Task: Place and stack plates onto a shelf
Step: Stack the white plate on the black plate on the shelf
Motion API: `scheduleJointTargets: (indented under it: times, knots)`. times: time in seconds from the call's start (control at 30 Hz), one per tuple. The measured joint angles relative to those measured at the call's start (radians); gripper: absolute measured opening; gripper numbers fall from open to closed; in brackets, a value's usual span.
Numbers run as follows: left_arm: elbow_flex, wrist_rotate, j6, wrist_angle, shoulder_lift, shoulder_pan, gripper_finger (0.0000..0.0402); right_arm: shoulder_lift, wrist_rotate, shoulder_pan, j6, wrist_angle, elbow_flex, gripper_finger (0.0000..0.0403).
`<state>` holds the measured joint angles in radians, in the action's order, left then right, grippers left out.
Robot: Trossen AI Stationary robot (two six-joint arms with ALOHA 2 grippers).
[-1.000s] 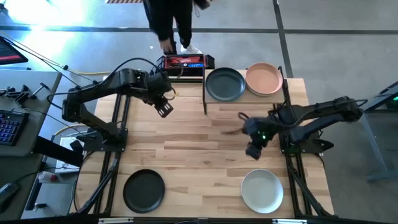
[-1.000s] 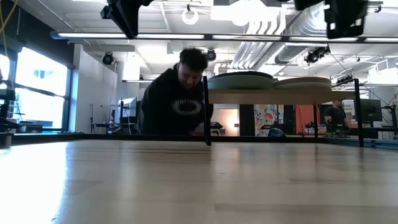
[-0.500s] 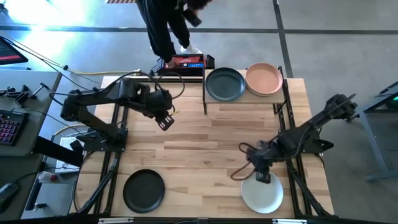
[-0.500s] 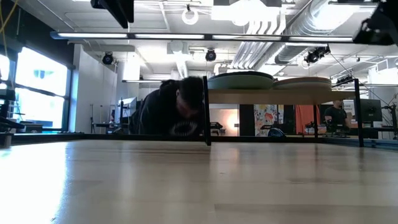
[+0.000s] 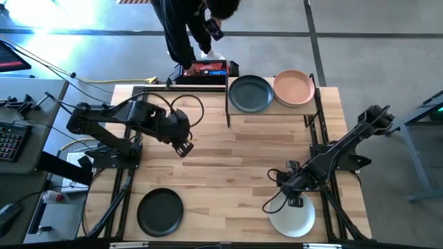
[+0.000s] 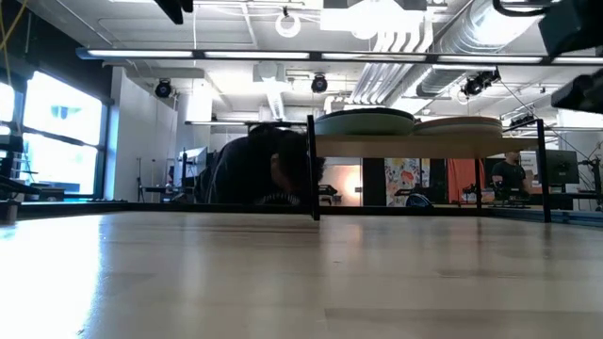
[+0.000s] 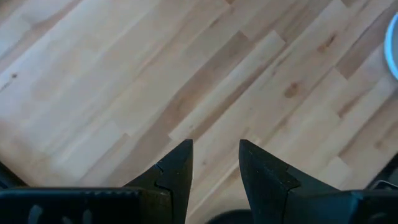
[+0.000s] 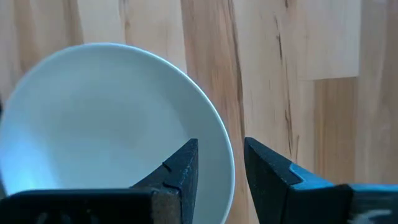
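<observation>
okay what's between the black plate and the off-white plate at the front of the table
Only bare tabletop lies between the black plate and the off-white plate, seen in the high view.

Both grippers (image 7: pixel 216 163) (image 8: pixel 221 163) parted (narrowly)

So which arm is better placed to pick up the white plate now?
The right arm. Its pincer hangs directly over the white plate's rim, fingers open. The left pincer is over bare table, far from it.
</observation>
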<state>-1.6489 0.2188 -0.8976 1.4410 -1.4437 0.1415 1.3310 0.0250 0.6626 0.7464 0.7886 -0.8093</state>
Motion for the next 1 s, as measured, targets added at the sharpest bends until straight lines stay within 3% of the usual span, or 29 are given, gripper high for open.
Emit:
scheduleJointTargets:
  times: [0.4,1.0]
  knots:
    - [0.0,0.0,-0.095,-0.015,0.0,0.085,0.0117,0.011,-0.005,0.001,0.039,-0.096,0.115,0.0108]
    - [0.0,0.001,-0.095,-0.035,0.0,0.091,0.0117,0.012,-0.063,0.001,0.074,-0.22,0.203,0.0102]
